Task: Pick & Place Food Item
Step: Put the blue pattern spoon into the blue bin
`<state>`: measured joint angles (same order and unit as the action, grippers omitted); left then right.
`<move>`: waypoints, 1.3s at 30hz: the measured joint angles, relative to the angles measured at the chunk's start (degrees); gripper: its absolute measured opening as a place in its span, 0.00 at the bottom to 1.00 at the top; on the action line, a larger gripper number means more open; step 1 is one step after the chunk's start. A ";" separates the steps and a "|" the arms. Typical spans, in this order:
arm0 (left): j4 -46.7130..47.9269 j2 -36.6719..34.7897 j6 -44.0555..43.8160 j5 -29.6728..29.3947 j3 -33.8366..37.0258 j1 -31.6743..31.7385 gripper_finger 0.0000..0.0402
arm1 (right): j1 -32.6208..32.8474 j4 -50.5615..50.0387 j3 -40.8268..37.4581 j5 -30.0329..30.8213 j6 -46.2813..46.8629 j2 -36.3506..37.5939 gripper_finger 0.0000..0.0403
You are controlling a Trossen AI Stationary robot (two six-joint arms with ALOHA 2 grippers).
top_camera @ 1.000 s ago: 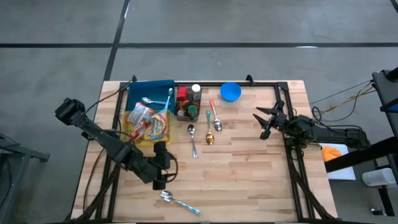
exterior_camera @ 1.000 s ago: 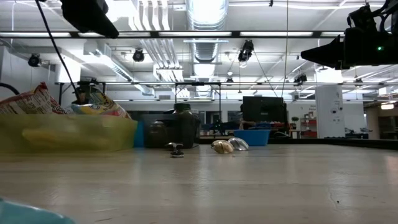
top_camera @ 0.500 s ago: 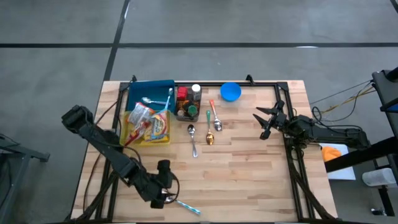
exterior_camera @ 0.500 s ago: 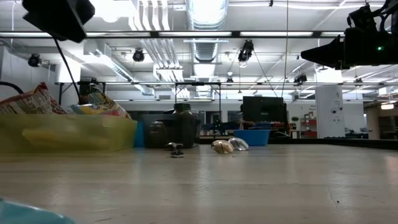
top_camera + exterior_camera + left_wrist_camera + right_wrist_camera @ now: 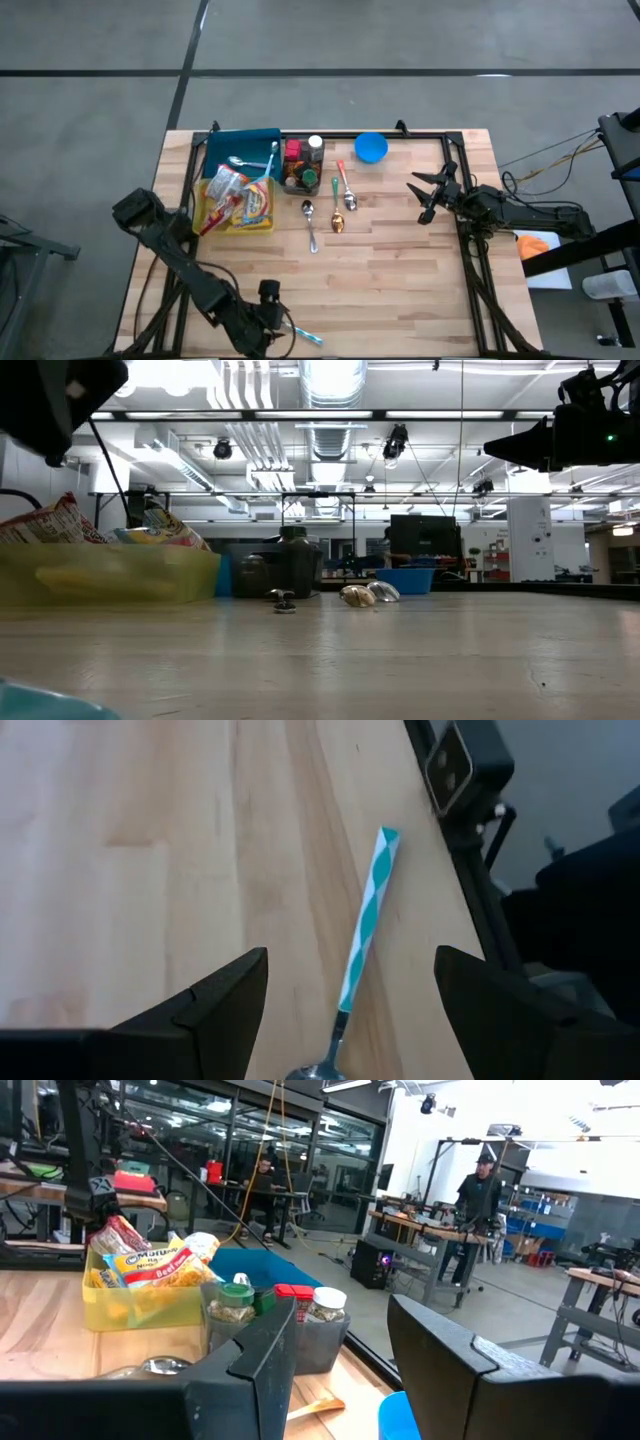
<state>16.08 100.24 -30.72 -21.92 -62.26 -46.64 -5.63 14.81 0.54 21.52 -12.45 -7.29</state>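
The food items are snack packets (image 5: 240, 196) lying in a yellow bin (image 5: 268, 224) at the table's far left; the right wrist view shows the packets (image 5: 150, 1260) too. My left gripper (image 5: 268, 312) is open close to the table's near edge, slanting down over a spoon with a teal-and-white handle (image 5: 366, 918). Its fingers stand on either side of the spoon without touching it. My right gripper (image 5: 428, 192) waits open above the table's right side and holds nothing.
A blue tray (image 5: 232, 146) sits behind the bin, with a caddy of bottles (image 5: 302, 166) beside it and a blue bowl (image 5: 371, 147) farther right. Three spoons (image 5: 312, 224) lie at the centre. Bare wood stretches across the near right of the table.
My left gripper has moved toward the table's near edge and come down, from beside the yellow bin to over the teal-handled spoon, tipping further downward. It has stayed open.
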 joint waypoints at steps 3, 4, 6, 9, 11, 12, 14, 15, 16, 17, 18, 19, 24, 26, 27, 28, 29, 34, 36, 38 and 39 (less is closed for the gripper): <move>-0.05 2.40 -1.35 0.62 -0.51 -0.06 0.72 | -0.01 0.00 0.00 0.00 0.00 0.00 0.39; -0.23 3.07 -1.94 1.00 -0.51 -0.06 0.72 | 0.00 -0.01 0.00 0.00 0.00 0.02 0.39; -0.31 4.21 -3.25 1.50 -0.42 -0.10 0.72 | -0.01 0.00 0.00 -0.01 0.00 0.01 0.39; -0.67 5.91 -4.28 2.49 -0.46 -0.21 0.72 | 0.00 -0.02 0.00 0.00 0.00 0.02 0.39; -0.75 6.57 -4.26 2.72 -0.35 -0.32 0.72 | 0.00 -0.02 0.00 0.00 0.00 0.02 0.39; -0.88 6.89 -4.26 2.72 -0.35 -0.32 0.72 | -0.02 0.00 0.00 0.00 0.00 0.02 0.39; -0.90 7.53 -4.01 2.72 -0.35 -0.30 0.72 | -0.01 -0.01 0.00 -0.01 0.00 0.02 0.39; -0.92 7.97 -4.01 2.75 -0.35 -0.30 0.72 | 0.00 0.00 0.00 0.00 0.00 0.02 0.39; -0.92 8.35 -3.96 2.94 -0.35 -0.30 0.72 | -0.02 -0.01 0.00 0.00 0.00 0.02 0.39; -0.90 8.72 -3.75 3.07 -0.35 -0.30 0.72 | 0.00 0.00 0.00 -0.01 -0.01 0.02 0.39; -0.94 9.26 -3.75 3.17 -0.35 -0.30 0.72 | 0.00 0.00 0.00 0.00 0.00 0.02 0.39; -0.90 9.79 -3.71 3.34 -0.35 -0.30 0.72 | -0.02 0.00 0.00 0.00 0.00 0.02 0.39; -1.16 11.60 -3.72 3.44 -0.31 -0.30 0.72 | 0.00 -0.01 0.00 -0.01 0.00 0.02 0.39; -1.22 11.83 -3.60 3.42 -0.35 -0.30 0.72 | -0.02 0.00 0.00 0.00 0.00 0.02 0.39; -1.22 11.84 -3.59 3.36 -0.35 -0.30 0.72 | -0.02 -0.02 0.00 0.00 0.00 0.02 0.39; -1.20 11.85 -3.60 3.37 -0.35 -0.27 0.71 | 0.00 0.00 0.00 0.00 0.00 0.02 0.39; -1.20 11.87 -3.60 3.35 -0.35 -0.23 0.70 | -0.01 0.00 0.00 0.00 0.00 0.02 0.39; -1.19 11.94 -3.84 3.38 -0.36 -0.23 0.58 | -0.01 0.00 0.00 -0.01 0.00 0.02 0.39; -1.24 11.96 -3.84 3.36 -0.38 -0.25 0.51 | 0.00 0.00 0.00 0.00 0.00 0.02 0.39; -1.08 11.98 -3.85 3.27 -0.38 -0.25 0.44 | 0.00 0.00 0.00 0.00 0.00 0.02 0.39; -0.97 11.98 -4.03 3.09 -0.38 -0.25 0.40 | -0.02 0.00 0.00 0.00 0.00 0.02 0.39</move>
<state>15.11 112.22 -34.75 -18.82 -62.63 -46.89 -5.65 14.81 0.54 21.52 -12.45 -7.27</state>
